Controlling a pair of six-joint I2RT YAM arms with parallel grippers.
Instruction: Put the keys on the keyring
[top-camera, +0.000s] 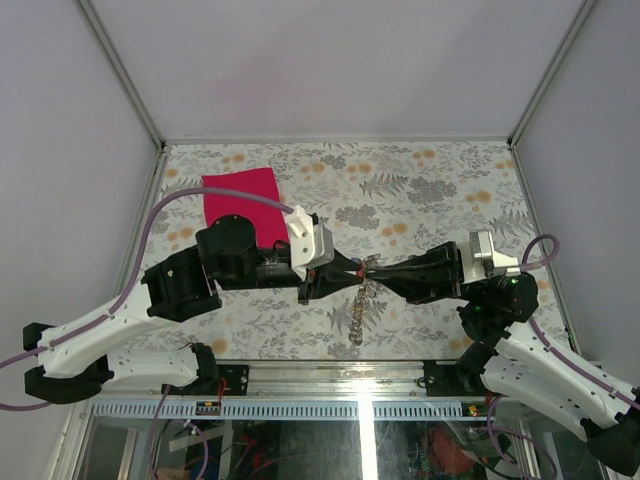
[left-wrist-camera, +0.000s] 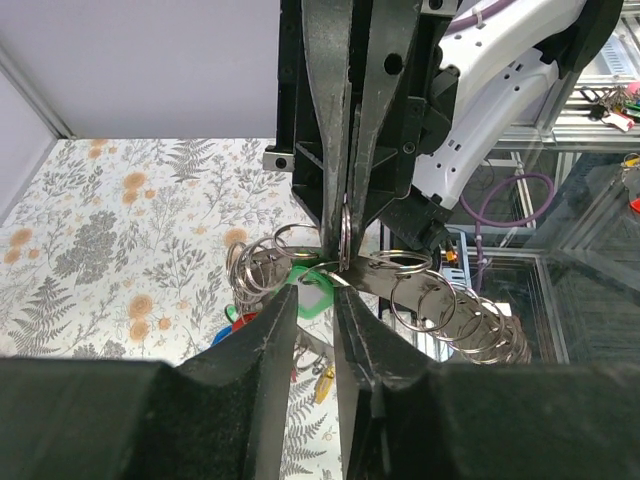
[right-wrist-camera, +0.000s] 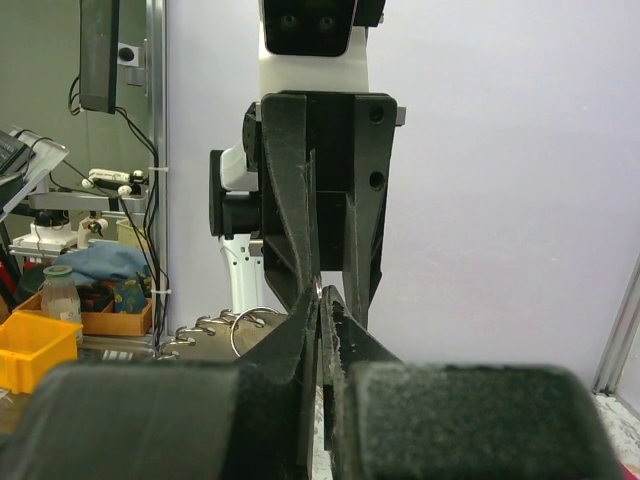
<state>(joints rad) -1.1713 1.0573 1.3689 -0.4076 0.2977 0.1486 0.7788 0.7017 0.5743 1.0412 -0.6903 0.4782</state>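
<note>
Both grippers meet tip to tip above the table's middle. My right gripper (top-camera: 374, 268) is shut on a thin silver ring (left-wrist-camera: 344, 232), seen edge-on between its fingertips in the right wrist view (right-wrist-camera: 316, 286). The keyring (top-camera: 360, 305), a grey metal strip carrying several split rings (left-wrist-camera: 450, 305), hangs from that meeting point. My left gripper (left-wrist-camera: 318, 292) has its jaws a little apart at the keyring's end, and nothing shows between them. Keys hang beneath it: a green tag (left-wrist-camera: 312, 296), a red and blue one (left-wrist-camera: 238, 326) and a yellow one (left-wrist-camera: 323, 385).
A magenta cloth square (top-camera: 240, 195) lies at the back left of the floral table (top-camera: 440, 190), partly under the left arm. Grey walls enclose the table on three sides. A metal rail (top-camera: 330, 375) runs along the near edge.
</note>
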